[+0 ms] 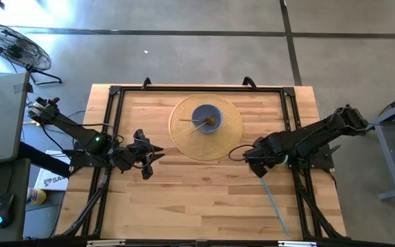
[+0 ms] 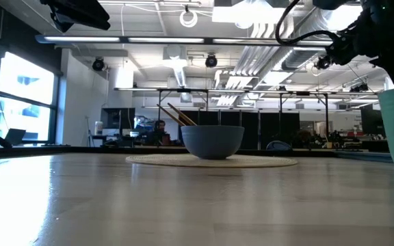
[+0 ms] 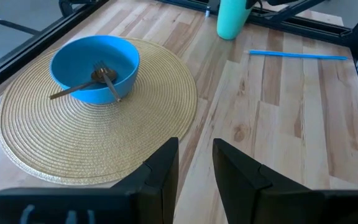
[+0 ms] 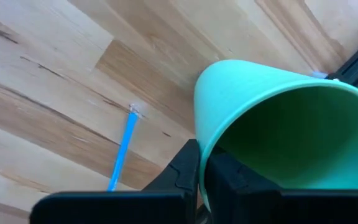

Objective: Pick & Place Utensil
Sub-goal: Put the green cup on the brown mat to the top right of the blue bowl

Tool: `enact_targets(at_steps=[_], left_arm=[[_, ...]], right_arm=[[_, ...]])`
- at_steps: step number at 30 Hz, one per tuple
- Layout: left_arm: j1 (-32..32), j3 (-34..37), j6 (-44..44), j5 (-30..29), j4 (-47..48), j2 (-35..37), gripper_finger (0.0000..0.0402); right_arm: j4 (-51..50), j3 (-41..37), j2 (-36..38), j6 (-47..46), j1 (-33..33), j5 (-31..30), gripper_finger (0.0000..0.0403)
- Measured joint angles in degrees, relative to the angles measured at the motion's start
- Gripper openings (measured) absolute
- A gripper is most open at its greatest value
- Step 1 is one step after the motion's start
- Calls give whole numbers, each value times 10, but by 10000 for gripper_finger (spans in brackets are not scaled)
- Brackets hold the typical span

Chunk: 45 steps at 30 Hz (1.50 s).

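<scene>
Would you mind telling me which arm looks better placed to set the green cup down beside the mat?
The right, probably. Its pincer already grips the cup by the rim, near the mat. The left pincer is open and empty, across the mat from it.

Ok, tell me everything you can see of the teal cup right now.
The teal plastic-looking cup is smooth, plain and tapered, with nothing visible inside it. The right hand is shut on its rim, one finger inside the wall and one outside, as it stands on the wooden table near the table's right side. The thin blue straw lies flat on the table beside it, not touching it.
</scene>
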State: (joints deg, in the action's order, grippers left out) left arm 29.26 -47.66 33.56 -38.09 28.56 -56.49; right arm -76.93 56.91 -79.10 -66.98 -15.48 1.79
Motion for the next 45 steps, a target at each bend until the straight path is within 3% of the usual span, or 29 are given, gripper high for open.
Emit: enact_targets(at_steps=[13,22,30,36,45], left_arm=[[0,0,0,0,0,0,96],[0,0,0,0,0,0,96],[0,0,0,0,1,0,96],[0,0,0,5,6,0,96],[0,0,0,11,14,0,96]], right_arm=[[52,67,-1,29,13,-56,6],[93,79,-77,104,40,-29,8],[88,170,-138,156,43,-74,10],[85,195,-180,191,43,-78,11],[93,194,-184,221,42,-87,34]])
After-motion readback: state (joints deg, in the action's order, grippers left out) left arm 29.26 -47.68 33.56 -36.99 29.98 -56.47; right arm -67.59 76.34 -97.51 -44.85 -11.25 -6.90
